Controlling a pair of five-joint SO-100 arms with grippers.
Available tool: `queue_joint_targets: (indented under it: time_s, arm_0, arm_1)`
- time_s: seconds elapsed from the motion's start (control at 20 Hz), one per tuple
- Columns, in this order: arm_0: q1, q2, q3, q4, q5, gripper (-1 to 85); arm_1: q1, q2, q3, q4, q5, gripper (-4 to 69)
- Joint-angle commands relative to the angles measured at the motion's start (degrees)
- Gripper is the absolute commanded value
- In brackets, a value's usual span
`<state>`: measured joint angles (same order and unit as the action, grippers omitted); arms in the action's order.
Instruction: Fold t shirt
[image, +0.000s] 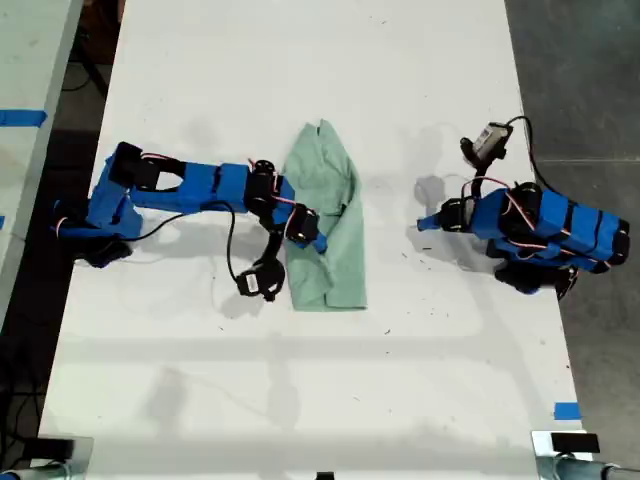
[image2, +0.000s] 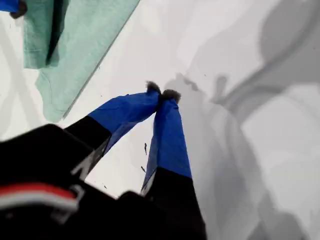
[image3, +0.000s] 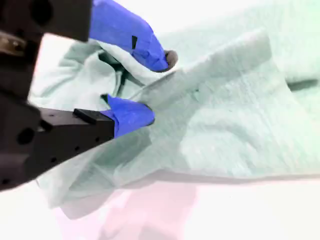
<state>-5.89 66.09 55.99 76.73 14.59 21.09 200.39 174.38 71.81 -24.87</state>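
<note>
My second gripper (image3: 157, 87) sits on the shirt (image: 328, 215) with its jaws parted a little, the two blue tips either side of a raised fold of cloth — around it, but I can't tell that they have bitten yet. In the exterior view that arm reaches in from the left, its gripper over the shirt's left edge about halfway down. The shirt lies mid-bench (image: 300, 400), already narrowed into a long strip with a loose flap bunched toward its upper half. My first gripper (image2: 161, 94) is closed tip to tip on nothing, hovering over bare bench, well apart from the shirt on the exterior view's right. To do this step well, I'd close on the ridge only once both tips are under one layer, not the whole stack, then lift low and carry the flap across evenly. The risk, as I judge it — dragging the whole shirt rather than turning a layer. The idle arm could pin the far edge.
</note>
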Motion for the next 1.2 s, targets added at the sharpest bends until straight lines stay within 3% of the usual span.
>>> queue_joint_targets:
  time_s: [0.0,0.25,0.4,0.55,0.9,1.15]
  arm_0:
    - [0.1,12.8,-3.6,2.1,0.9,12.7]
    - [0.1,29.0,-0.4,6.3,0.9,11.8]
    - [-0.1,42.6,6.4,7.3,0.6,-0.1]
    - [-0.7,57.8,19.3,6.1,-1.2,-0.1]
    - [-11.3,109.5,72.5,-3.3,0.3,-0.2]
    - [-11.4,122.2,105.0,-21.6,6.8,-0.2]
  arm_1:
    - [0.5,0.5,2.5,-1.9,-0.6,1.3]
    - [0.5,0.5,2.5,-1.9,-0.6,1.3]
    - [0.5,0.5,2.5,-1.9,-0.6,1.3]
    - [0.5,0.5,2.5,-1.9,-0.5,1.3]
    - [0.5,0.5,2.5,-1.9,-0.4,1.3]
    - [0.6,0.5,2.6,-2.0,-0.1,1.3]
